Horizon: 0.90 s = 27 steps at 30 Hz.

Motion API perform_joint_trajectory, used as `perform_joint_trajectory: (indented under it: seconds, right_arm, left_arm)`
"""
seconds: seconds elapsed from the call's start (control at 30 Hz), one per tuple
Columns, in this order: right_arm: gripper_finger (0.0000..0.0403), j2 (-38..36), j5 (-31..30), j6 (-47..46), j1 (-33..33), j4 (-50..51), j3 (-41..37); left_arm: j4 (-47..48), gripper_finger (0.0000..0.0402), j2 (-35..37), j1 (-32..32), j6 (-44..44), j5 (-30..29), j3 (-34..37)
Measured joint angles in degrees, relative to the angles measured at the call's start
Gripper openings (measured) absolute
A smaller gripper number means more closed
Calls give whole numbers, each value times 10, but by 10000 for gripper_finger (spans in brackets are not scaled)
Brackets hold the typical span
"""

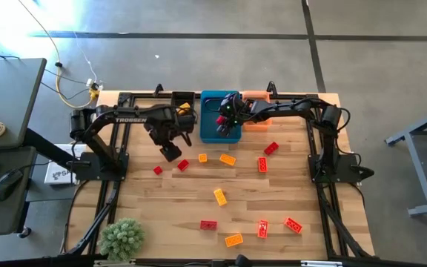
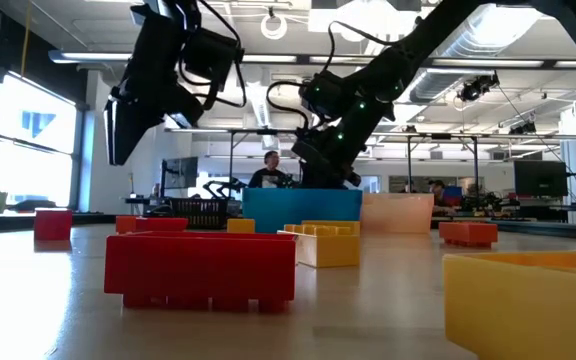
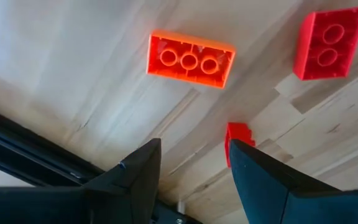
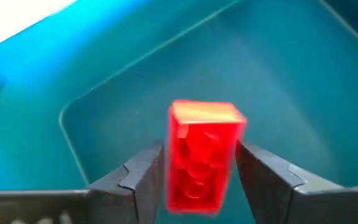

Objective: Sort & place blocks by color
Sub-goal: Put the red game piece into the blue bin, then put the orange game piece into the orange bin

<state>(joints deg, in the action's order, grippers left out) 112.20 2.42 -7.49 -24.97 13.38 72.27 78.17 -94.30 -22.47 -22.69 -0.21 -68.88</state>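
High view, right gripper (image 1: 230, 117): over the blue bin (image 1: 210, 130) at the far middle of the table (image 1: 169, 215), between the black bin (image 1: 184, 99) and the orange bin (image 1: 256, 94).
High view, left gripper (image 1: 170, 152): above the wood just near-left of the blue bin, close to a small red block (image 1: 183, 165).
High view, blocks: red, orange and yellow ones scattered over the middle and near right; a small green plant (image 1: 121, 239) at the near left corner.
Low view: a big red block (image 2: 200, 268) close up, a yellow block (image 2: 320, 243) behind it; a person (image 2: 270, 170) far off in the room.
Left wrist view: fingers (image 3: 135, 177) apart, nothing between them; an orange block (image 3: 190, 59) and a red block (image 3: 330, 42) on the wood beyond.
Right wrist view: a red brick (image 4: 202, 155) sits between the fingers (image 4: 143, 177) over the blue bin floor; blurred, so I cannot tell if they are gripping it.
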Motion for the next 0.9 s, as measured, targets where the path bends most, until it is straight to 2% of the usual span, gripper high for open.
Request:
perform_joint_trajectory:
  seconds: [0.13,0.4,0.63,0.77,0.9]
  right_arm:
    - [199,-1,1,0,0,19,5]
    - [200,-2,10,58,0,118,85]
    - [201,-2,6,113,-2,176,163]
    - [201,-2,-4,145,-2,193,202]
    - [201,-2,-4,167,-2,193,230]
  left_arm:
    - [0,178,0,9,-59,0,0]
    - [-1,178,0,13,-204,17,0]
    - [-1,178,0,13,-393,43,0]
    - [-9,178,0,19,-440,45,0]
    - [-61,178,0,20,-473,15,0]
